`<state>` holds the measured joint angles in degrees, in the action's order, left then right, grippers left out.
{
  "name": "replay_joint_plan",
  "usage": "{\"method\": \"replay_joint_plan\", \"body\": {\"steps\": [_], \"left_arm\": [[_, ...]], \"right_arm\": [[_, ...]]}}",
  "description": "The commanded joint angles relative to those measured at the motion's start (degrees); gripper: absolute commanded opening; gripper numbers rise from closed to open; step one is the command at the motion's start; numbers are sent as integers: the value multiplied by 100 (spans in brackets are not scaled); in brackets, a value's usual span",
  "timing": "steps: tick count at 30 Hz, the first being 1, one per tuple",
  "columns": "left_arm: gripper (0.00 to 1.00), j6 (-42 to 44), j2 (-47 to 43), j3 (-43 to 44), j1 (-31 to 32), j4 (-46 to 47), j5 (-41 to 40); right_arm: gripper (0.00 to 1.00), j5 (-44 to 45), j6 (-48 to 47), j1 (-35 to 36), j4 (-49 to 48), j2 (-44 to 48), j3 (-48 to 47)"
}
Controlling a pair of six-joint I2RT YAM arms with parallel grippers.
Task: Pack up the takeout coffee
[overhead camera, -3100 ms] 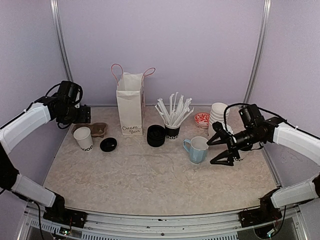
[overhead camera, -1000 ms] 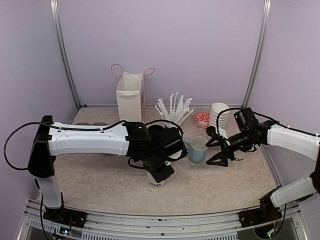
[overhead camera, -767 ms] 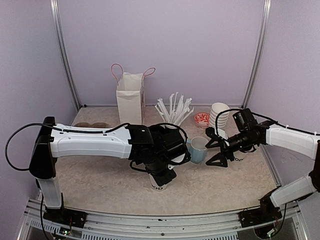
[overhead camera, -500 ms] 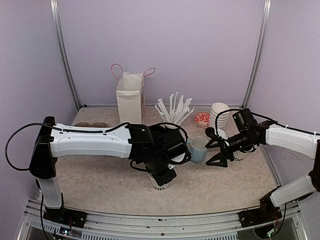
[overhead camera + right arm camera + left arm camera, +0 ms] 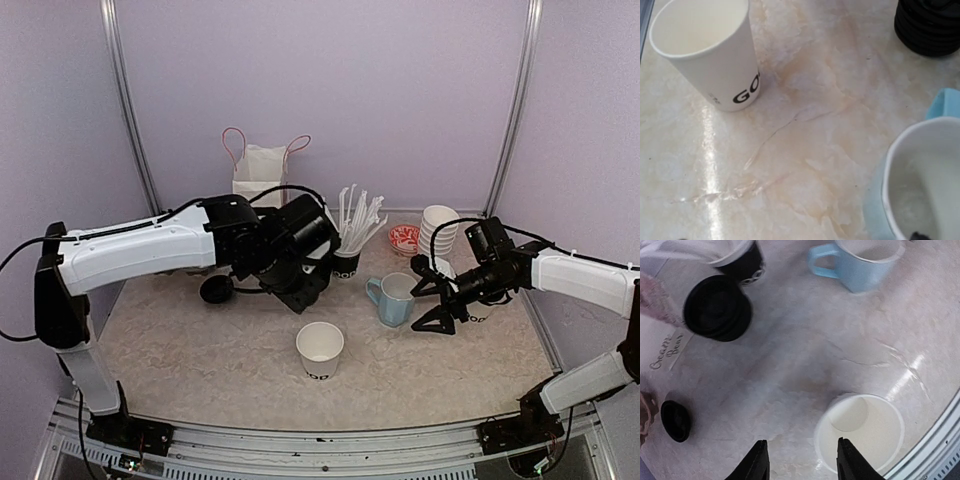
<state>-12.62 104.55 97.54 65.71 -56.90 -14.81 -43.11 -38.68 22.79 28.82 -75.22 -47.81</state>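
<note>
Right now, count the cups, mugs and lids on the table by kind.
Printed white cups: 2
Plain cup stack: 1
Black cup with straws: 1
Blue mug: 1
Loose black lid: 1
Black lid stack: 1
Total: 7

From above, the left arm (image 5: pixel 150 248) hides the lower half of the paper bag (image 5: pixel 260 165) and part of the single black lid (image 5: pixel 213 291). The right gripper (image 5: pixel 420 296) and its arm cover most of a second cup (image 5: pixel 478 318); whether it carries a lid cannot be told. In the left wrist view the bag and straw cup (image 5: pixel 740 260) are blurred, the light-blue mug (image 5: pixel 865 270) is cut by the top edge, and the left gripper (image 5: pixel 801 455) shows only its fingertips (image 5: pixel 759 462). In the right wrist view the white paper cup (image 5: pixel 710 55) shows just "GO" of its print; the mug and stack of black lids (image 5: pixel 930 25) are cropped.
</note>
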Motion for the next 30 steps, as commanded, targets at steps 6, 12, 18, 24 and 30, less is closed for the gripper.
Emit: {"method": "replay_joint_plan", "body": {"steps": [6, 12, 18, 24, 30], "left_arm": [[61, -130, -502, -1508, -1863, 617, -1103], [56, 38, -157, -1983, -3010, 1327, -585], [54, 337, 391, -2002, -3511, 1812, -36], [47, 419, 846, -1916, -3814, 1854, 81], [29, 522, 1028, -1911, -4027, 1942, 162]], "right_arm": [[83, 20, -19, 60, 18, 78, 31], [83, 39, -44, 62, 35, 117, 35], [83, 78, -61, 59, 34, 148, 65], [83, 161, -101, 59, 37, 137, 62], [83, 168, -135, 59, 54, 131, 75]]}}
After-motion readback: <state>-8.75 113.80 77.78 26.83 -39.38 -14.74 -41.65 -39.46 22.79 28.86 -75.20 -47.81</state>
